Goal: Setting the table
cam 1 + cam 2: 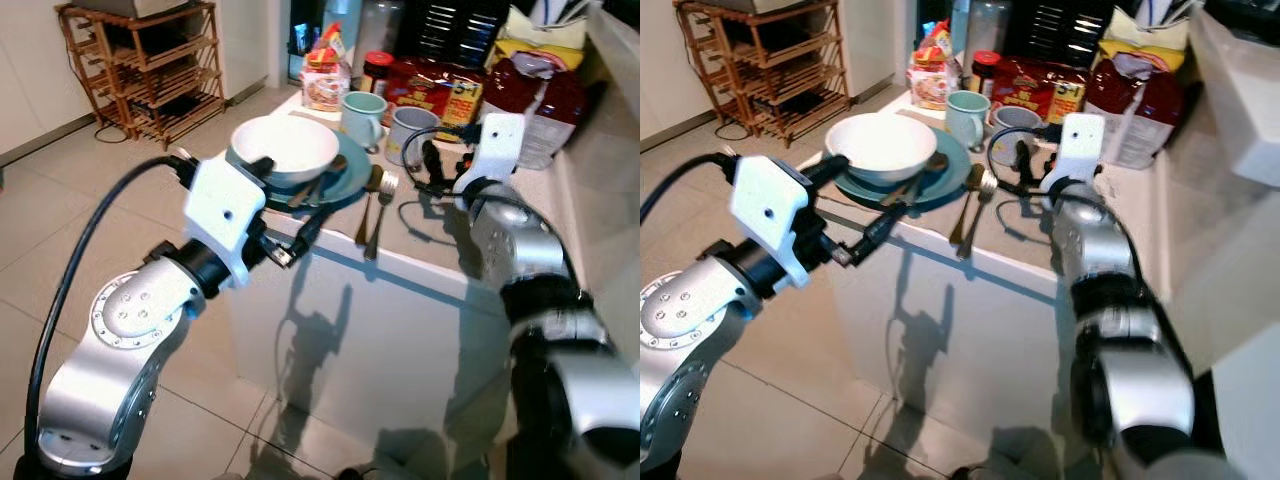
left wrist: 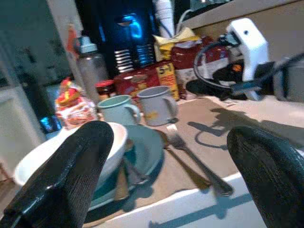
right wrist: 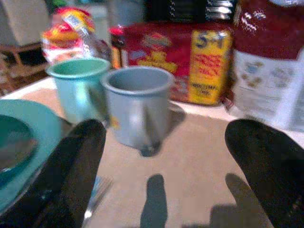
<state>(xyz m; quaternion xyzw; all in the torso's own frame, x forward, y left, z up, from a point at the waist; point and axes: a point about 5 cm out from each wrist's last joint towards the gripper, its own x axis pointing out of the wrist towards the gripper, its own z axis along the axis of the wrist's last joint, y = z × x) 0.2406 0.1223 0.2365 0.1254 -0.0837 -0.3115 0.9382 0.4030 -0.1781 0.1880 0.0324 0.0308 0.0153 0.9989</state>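
Here, nearest the camera, the left gripper (image 1: 290, 235) hangs just off the front edge of the white table (image 1: 400, 300), its fingers (image 2: 71, 175) spread wide with nothing between them, pointing toward the place setting. Just beyond it a white bowl (image 1: 285, 148) sits on a teal plate (image 1: 345, 175) at the table's near corner, with a spoon (image 1: 318, 180) lying across the plate's rim beside the bowl. To the right of the plate a fork (image 1: 378, 215) and a second long utensil (image 1: 364, 210) lie side by side on the tabletop. The right gripper (image 1: 425, 165) hovers over the table just past the fork, fingers (image 3: 76, 166) wide apart and holding nothing, aimed at a grey mug (image 3: 137, 107). A green mug (image 3: 80, 88) stands touching or just beside the grey one. Behind them are a red box (image 3: 175, 57), a jar (image 1: 377, 70), a snack bag (image 1: 325, 75) and a large dark red bag (image 1: 540, 110).
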